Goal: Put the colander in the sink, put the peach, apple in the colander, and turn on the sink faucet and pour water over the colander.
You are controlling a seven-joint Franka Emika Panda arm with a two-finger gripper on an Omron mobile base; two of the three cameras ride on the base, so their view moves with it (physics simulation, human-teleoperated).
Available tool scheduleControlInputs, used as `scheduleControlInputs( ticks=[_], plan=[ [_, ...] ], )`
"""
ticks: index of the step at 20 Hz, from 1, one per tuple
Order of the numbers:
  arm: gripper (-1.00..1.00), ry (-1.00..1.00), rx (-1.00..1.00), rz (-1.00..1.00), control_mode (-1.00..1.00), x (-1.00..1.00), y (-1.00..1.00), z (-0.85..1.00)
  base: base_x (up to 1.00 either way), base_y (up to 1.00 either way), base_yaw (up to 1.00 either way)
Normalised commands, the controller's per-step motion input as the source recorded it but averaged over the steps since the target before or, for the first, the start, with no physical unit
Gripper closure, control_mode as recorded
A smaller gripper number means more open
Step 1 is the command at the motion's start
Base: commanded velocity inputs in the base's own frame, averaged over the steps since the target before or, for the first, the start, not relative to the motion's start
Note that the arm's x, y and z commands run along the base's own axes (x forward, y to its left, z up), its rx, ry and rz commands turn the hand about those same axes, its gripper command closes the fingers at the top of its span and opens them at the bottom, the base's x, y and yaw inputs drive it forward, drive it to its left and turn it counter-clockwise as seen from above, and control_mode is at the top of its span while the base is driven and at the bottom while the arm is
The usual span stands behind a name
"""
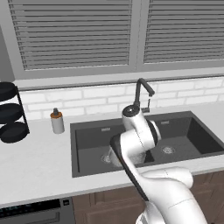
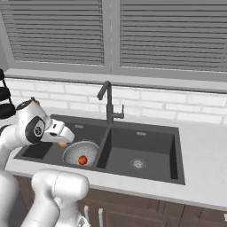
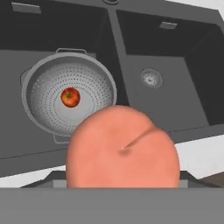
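White counter (image 1: 35,162) w/ sink (image 1: 87,164), soap dispenser (image 1: 57,121), black dish rack (image 1: 12,113).

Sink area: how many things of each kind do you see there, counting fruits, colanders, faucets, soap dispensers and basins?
Fruits: 2 (apple, peach)
Colanders: 1 (colander)
Faucets: 1 (sink faucet)
Soap dispensers: 1 (soap dispenser)
Basins of the sink: 2
Total: 7

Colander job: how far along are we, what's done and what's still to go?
Done: the colander sits in the left basin of the sink, and the apple lies inside it. In hand: the peach is held in the gripper above the sink, beside the colander's rim, not yet dropped in. Left: release the peach into the colander, then turn on the sink faucet; no water is running.
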Motion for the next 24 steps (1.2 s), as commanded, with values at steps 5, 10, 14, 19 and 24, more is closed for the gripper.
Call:
scheduleControlInputs(
  ticks=[5,10,14,19,24],
  plan=[
    [1.00,0.27,0.01,0.00,-1.00,0.64,0.09,-0.55,0.00,0.00,0.00],
    [1.00,0.25,0.02,0.00,-1.00,0.57,0.00,-0.43,0.00,0.00,0.00],
    [1.00,0.16,0.01,0.00,-1.00,0.64,0.01,-0.36,0.00,0.00,0.00],
    [1.00,0.12,0.00,-0.03,-1.00,0.58,0.03,-0.47,0.00,0.00,0.00],
    [1.00,0.07,0.00,-0.06,-1.00,0.29,0.01,-0.55,0.00,0.00,0.00]
  ],
)
